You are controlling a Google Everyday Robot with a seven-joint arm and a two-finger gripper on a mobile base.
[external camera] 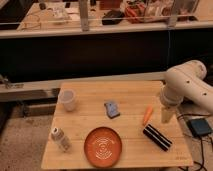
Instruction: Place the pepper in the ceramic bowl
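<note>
Roughly, left to right. The table (125, 90) was a rectangle of pale wood planks with a matte surface. The cup (67, 99) stood upright at back-left: white, plain, tapered. Plastic or paper, couldn't tell. The shaker bottle (60, 138) sat front-left near the edge, with a greyish body and a whiter cap. Upright or leaning was hard to judge.

The blue block (112, 108) sat mid-table, small, blue-grey, with rounded corners. What it was stayed unclear. The bowl (103, 146) was front-centre: wide, shallow and round, glossy orange-red, with a white swirl of rings at its centre.

The pepper (147, 115) lay flat on the wood right of centre, slim, orange, tapered and slightly angled. The black bar (157, 137) lay diagonally at front-right, ribbed, just below the pepper and apart from it.

The arm (185, 85) was a smooth white rounded shell coming in from the right. The box (200, 126) sat on the floor beside the table, dark, with a cable (206, 150) running off it.

Hidden or unclear: the frame edge cut off the arm's far end. Clutter on the back bench was too blurred to name. The bottom edge just cleared the table front.

The gripper (166, 114) hung fingers-down over the right side of the table. The pepper lay just to its left, beside the jaws rather than between them, with no contact visible. The jaws were spread, released, grasping nothing.
</note>
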